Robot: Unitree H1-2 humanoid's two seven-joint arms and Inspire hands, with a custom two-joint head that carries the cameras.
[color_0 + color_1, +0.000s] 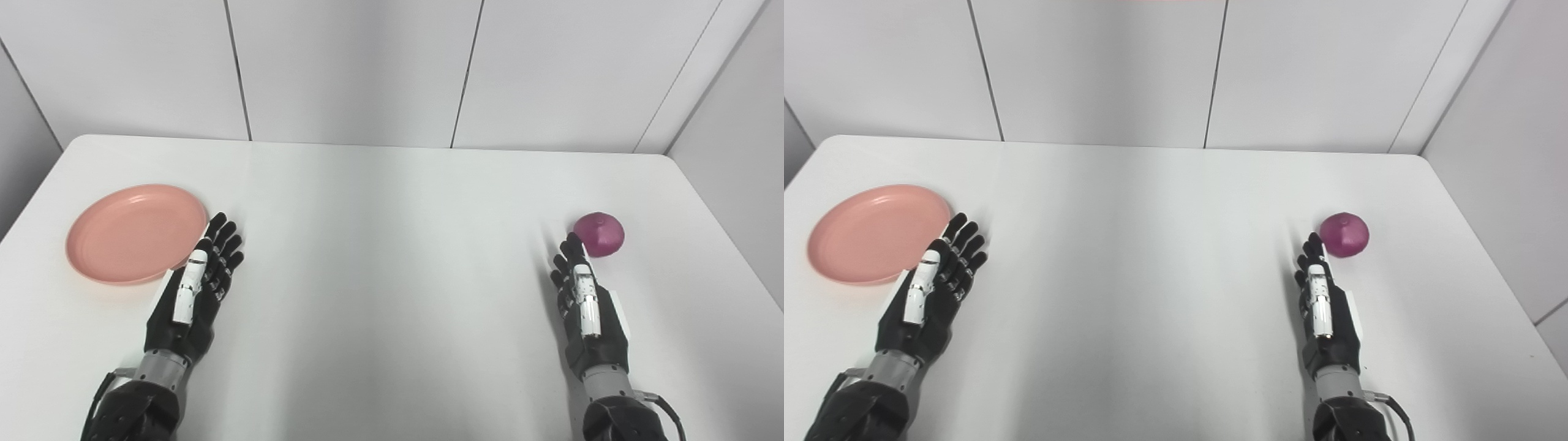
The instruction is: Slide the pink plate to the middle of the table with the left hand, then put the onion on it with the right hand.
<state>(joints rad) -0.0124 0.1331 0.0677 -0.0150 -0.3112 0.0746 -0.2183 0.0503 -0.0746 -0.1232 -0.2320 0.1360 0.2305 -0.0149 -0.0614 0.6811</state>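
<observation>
Left eye view puts the plate (136, 233) at the left of the frame, flat on the table (392, 245) and bare. My left hand (199, 282) lies just beside its lower right rim, fingers stretched out and slightly apart, holding nothing; whether the fingertips touch the rim I cannot tell. At the right of the frame the onion (599, 234) sits on the table. My right hand (585, 300) is just below it, edge-on to the camera, fingers extended and empty, with the tips just beside the onion.
</observation>
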